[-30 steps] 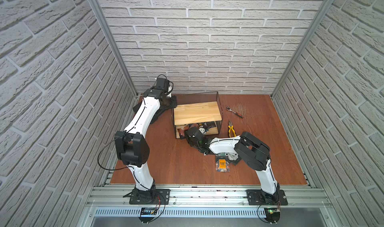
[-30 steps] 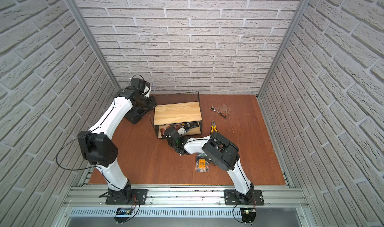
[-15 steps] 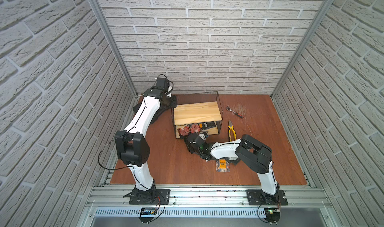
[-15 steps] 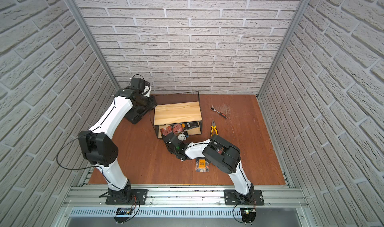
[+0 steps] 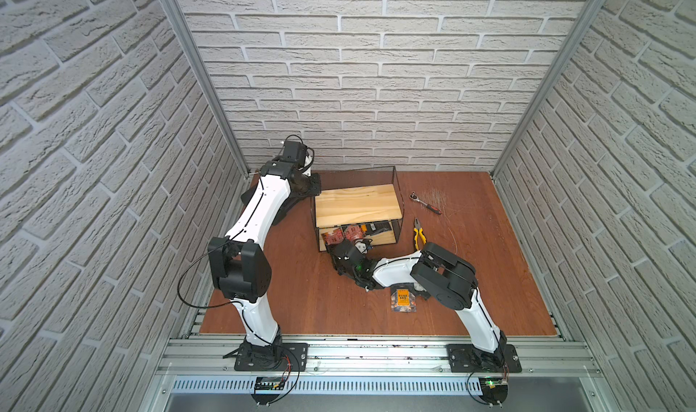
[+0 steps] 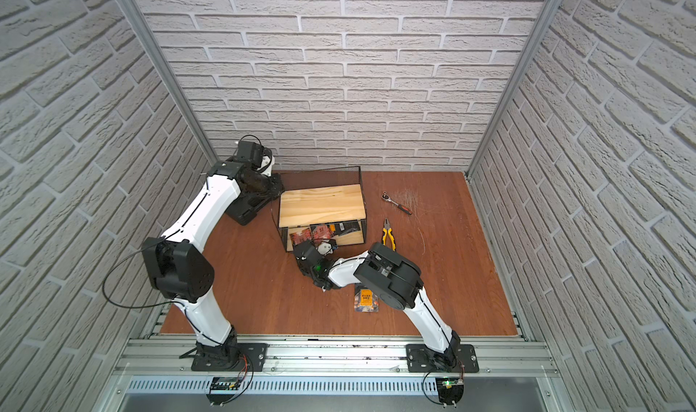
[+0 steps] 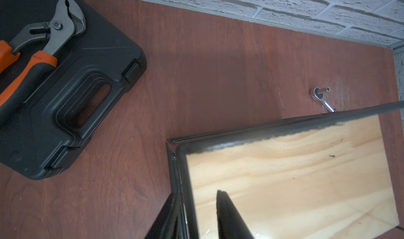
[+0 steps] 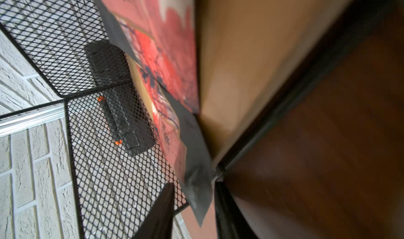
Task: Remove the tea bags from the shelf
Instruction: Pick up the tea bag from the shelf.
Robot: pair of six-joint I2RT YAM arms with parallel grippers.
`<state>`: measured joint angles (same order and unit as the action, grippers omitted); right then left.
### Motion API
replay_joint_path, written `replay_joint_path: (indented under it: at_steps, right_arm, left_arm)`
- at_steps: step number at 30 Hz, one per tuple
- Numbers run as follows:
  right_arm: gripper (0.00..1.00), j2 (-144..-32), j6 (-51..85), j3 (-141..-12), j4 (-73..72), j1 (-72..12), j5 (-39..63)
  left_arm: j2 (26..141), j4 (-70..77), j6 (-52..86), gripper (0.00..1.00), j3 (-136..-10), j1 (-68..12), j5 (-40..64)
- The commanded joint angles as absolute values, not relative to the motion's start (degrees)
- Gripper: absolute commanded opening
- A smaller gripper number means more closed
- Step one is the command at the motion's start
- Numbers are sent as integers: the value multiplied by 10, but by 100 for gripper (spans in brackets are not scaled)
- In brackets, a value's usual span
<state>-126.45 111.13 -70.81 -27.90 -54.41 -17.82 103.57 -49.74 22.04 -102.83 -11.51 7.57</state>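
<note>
1. The shelf (image 5: 357,204) has not budged in the last second. The left gripper (image 7: 196,196) stays clamped on a corner of its black wire frame, one finger on each side of the wire, pinning it while the other arm works.
2. The right arm has backed its wrist out of the lower tier's mouth and slid toward the front corner on the left arm's side. The right gripper (image 5: 339,246) now sits just at that corner.
3. That retreat uncovered two red tea bags (image 5: 334,236) at the lower tier's front lip, with black tea bags (image 5: 380,227) further along the board. All of these are still on the shelf.
4. In the right wrist view, the grey corner of one red bag (image 8: 194,144) lies between the fingers. I can't tell whether they pinch it or merely bracket it.
5. One orange-labelled bag (image 5: 403,300) lies on the table (image 5: 301,297) beside the right arm. I'd judge the job barely started, with most bags still to come out.
</note>
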Motion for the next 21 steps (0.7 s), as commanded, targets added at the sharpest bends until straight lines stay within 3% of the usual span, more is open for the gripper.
replay_joint_path:
  at_steps: [1, 5, 12, 21]
  right_arm:
    - [26, -1281, 1121, -712, -280, -538, -201]
    - [21, -1285, 1125, -720, -277, -538, -201]
    - [3, -1264, 1127, -713, -270, -539, -206]
    - [3, -1206, 1106, -698, -265, -543, -193]
  left_arm:
    - [1045, -505, 210, 33, -1033, -110, 77]
    - [1047, -504, 209, 33, -1034, -111, 78]
    - [1047, -505, 209, 33, -1033, -110, 78]
    - [1051, -504, 211, 33, -1038, -110, 78]
